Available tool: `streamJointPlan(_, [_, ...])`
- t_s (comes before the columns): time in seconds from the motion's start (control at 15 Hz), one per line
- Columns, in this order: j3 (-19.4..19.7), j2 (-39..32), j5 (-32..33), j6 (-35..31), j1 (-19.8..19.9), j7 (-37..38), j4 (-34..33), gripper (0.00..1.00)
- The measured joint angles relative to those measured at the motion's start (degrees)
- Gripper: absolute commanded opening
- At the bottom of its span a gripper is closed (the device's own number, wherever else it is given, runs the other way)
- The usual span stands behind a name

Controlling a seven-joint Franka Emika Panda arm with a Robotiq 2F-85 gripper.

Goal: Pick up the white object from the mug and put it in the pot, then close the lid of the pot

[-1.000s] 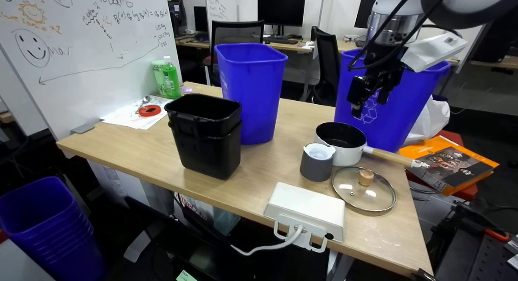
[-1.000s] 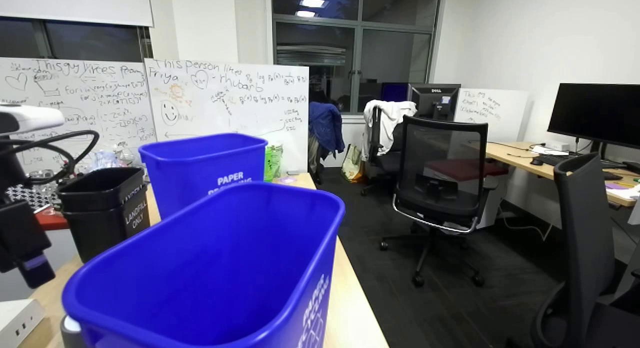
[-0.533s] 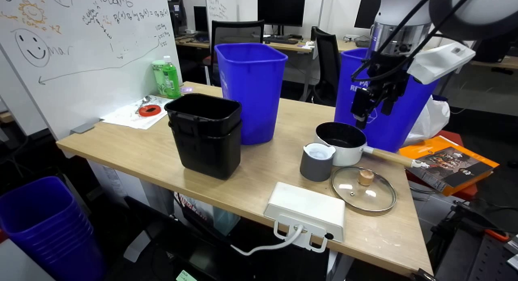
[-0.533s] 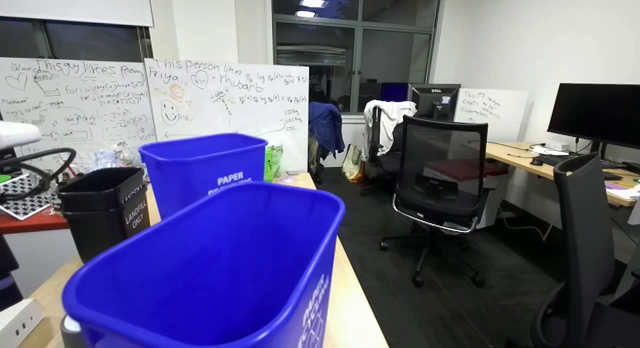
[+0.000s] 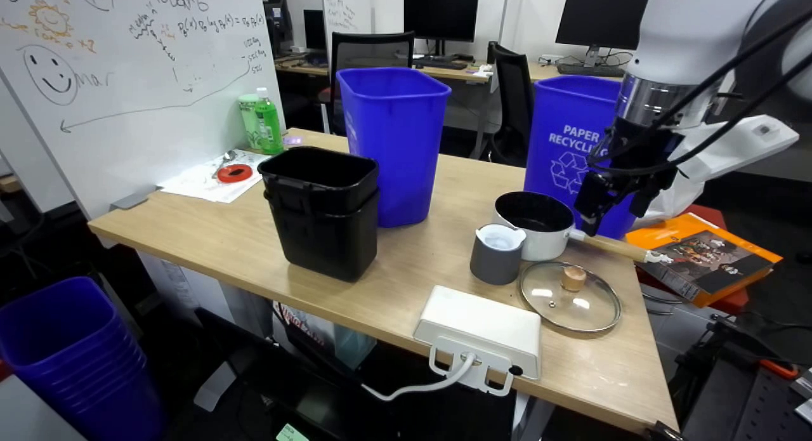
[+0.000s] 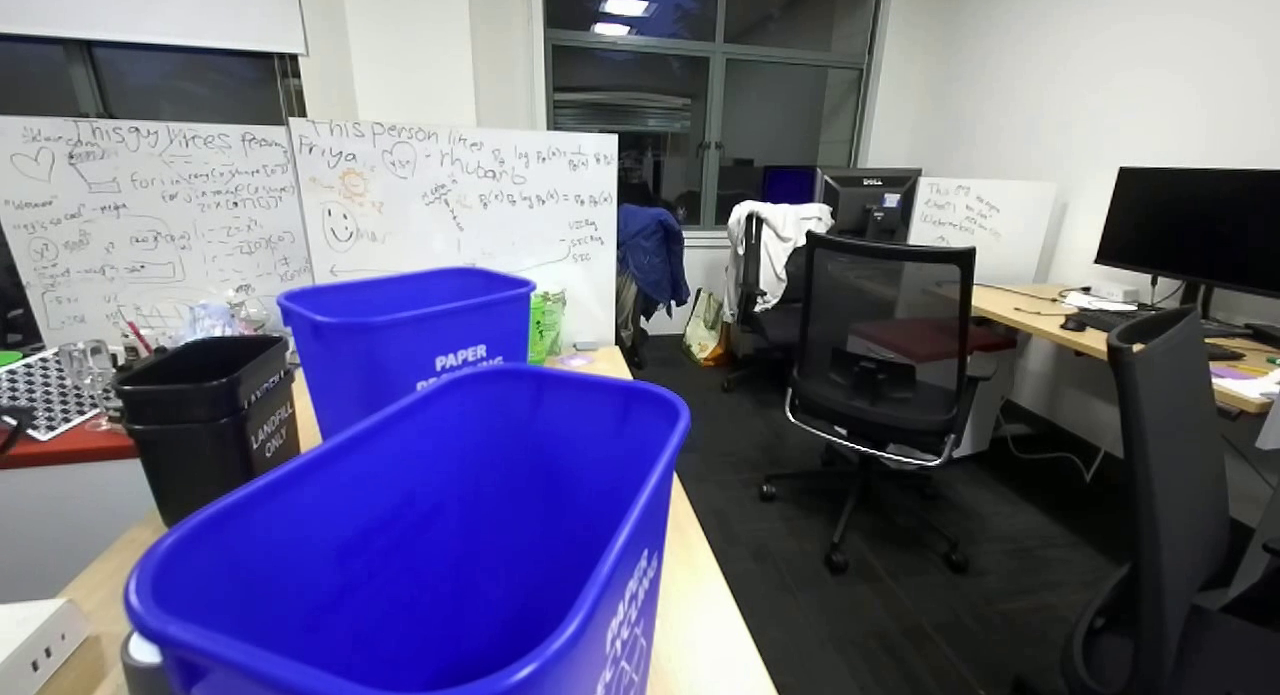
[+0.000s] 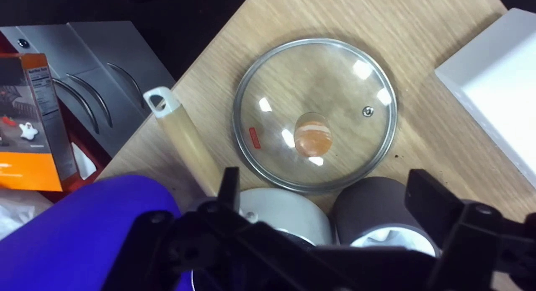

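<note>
Gripper (image 7: 328,190), empty, jaws spread; step is likely pick-up, next calling for centring over white object (image 7: 388,237) in mug (image 7: 370,207) below.

A mesh chair (image 6: 885,335) stands on dark, seemingly carpeted floor (image 6: 930,635), a dark window (image 6: 735,105) beyond.

My arm (image 5: 685,38) is white above my shiny silver collar (image 5: 658,101), with black cables (image 5: 736,65) beside it and blocky black fingers (image 7: 431,205) below it.

Glare spots on lid (image 7: 319,99); gripper (image 7: 326,189) dark, blurred.
</note>
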State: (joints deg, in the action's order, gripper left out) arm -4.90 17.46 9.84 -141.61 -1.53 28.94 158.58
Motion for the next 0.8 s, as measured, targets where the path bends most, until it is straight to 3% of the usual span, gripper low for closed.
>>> streamJointPlan(0.13, [-0.3, -0.21, 0.01, -2.98, 0.98, 1.99, 1.99, 1.0])
streamJointPlan(0.8, [-0.8, -0.31, -0.03, -3.03, 1.2, 2.11, 1.67, 1.0])
